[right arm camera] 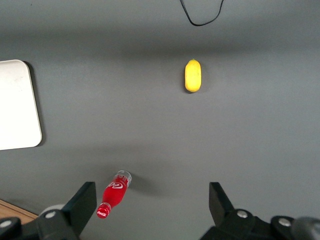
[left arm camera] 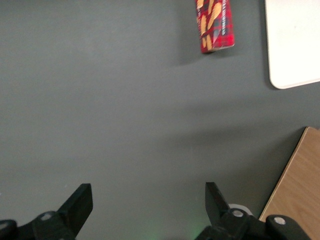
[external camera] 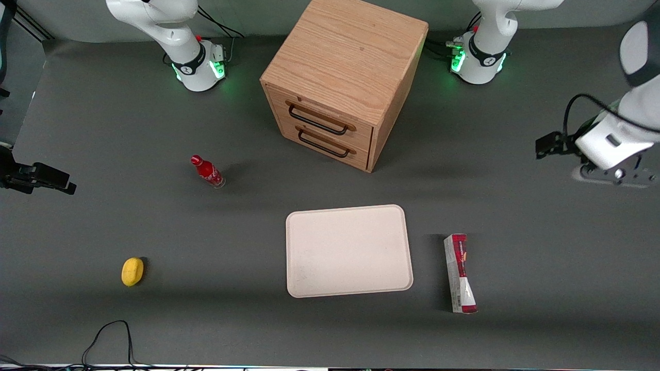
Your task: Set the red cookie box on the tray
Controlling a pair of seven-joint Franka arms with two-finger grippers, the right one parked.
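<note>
Long narrow red-and-white cookie box [external camera: 460, 273] [left arm camera: 215, 24] lies flat on dark grey table [external camera: 541, 257], just beside flat cream-white rectangular tray [external camera: 348, 250] [left arm camera: 295, 40], not touching. Left arm's black two-finger gripper [left arm camera: 148, 204] hovers above bare table toward working arm's end, wide open, holding nothing.

Readable print: almost none.

A white script logo is carried on the small red bottle [right arm camera: 113, 195], but its letters cannot be made out with certainty. Small printed marks and a barcode-like patch are seen on the red cookie box [external camera: 460, 272], which lies on the table beside the tray [external camera: 348, 251]; none of it can be read. In the wrist view of the tool [left arm camera: 149, 206], pictured biscuit sticks and a line of white print on a checked red ground are shown on the carton, without legible words.
</note>
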